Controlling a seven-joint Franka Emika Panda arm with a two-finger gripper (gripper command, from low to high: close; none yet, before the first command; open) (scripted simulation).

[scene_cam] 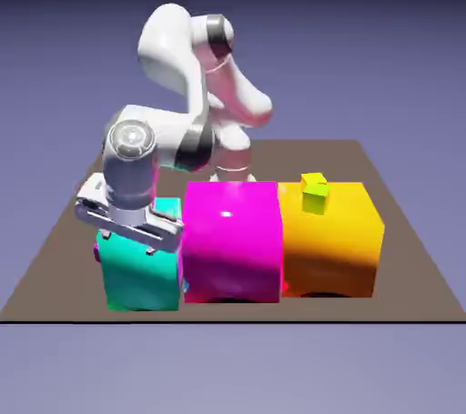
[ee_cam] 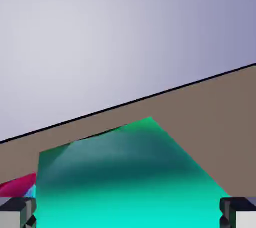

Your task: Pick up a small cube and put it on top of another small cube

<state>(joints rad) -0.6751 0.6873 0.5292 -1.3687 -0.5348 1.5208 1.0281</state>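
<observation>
Hand (scene_cam: 123, 241) open over teal block (scene_cam: 138, 271).

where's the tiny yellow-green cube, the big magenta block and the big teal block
tiny yellow-green cube (scene_cam: 315, 194): exterior view, front face
big magenta block (scene_cam: 231, 239): exterior view, front face
big teal block (ee_cam: 130, 182): hand view, top face

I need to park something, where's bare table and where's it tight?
Bare: the table right of the orange block, and the strip in front of all three blocks. Crowded: teal block, magenta block and orange sit side by side, hand over teal.
</observation>
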